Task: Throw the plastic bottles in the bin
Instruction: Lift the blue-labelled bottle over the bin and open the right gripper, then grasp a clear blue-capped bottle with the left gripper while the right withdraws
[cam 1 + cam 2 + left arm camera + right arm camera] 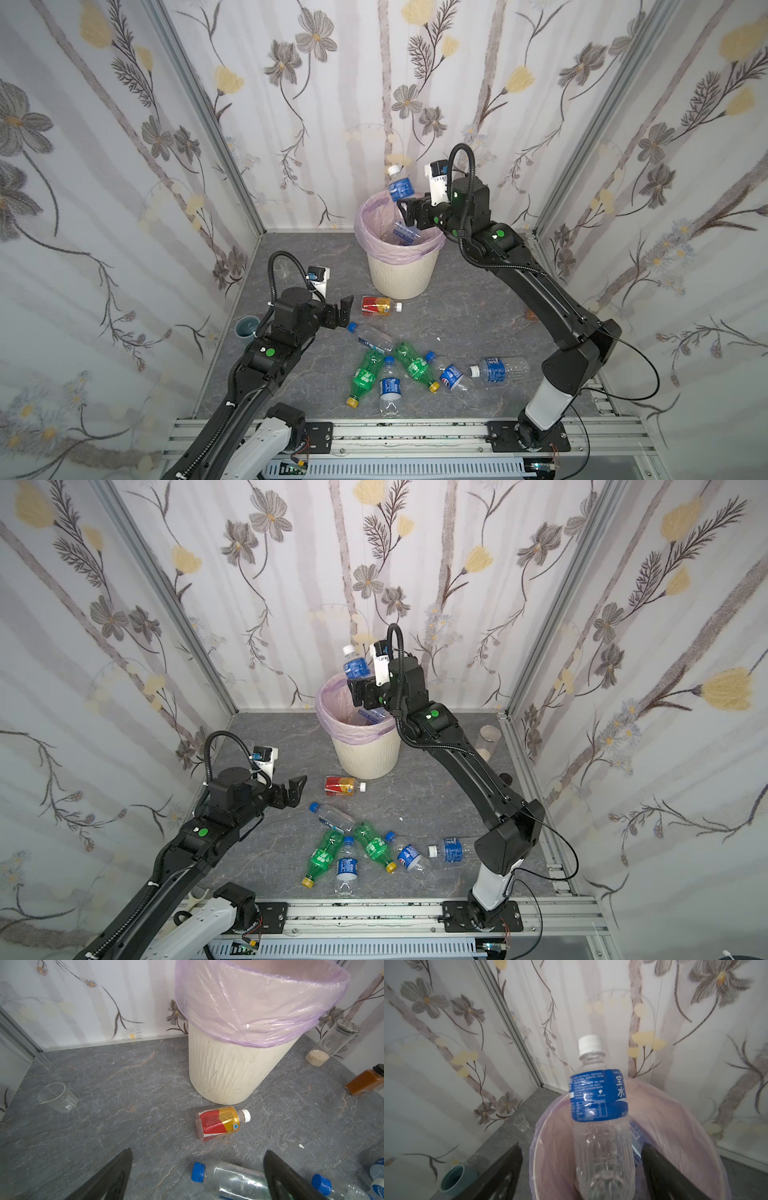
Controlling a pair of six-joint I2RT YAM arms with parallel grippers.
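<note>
Now, R gripper (581, 1148) (jaws apart), bottle (598, 1095) over bin (401, 274)

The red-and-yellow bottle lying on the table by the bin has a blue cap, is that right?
No: the cap is white, as the left wrist view shows. Otherwise right: the red-and-yellow bottle lies on the table by the bin.

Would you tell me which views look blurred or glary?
Right wrist view: the white-capped bottle over the bin is blurred, wallpaper soft. Left wrist view: sharp, with glare on the bin's bag. Both top views: wide-angle bending at the edges.
</note>
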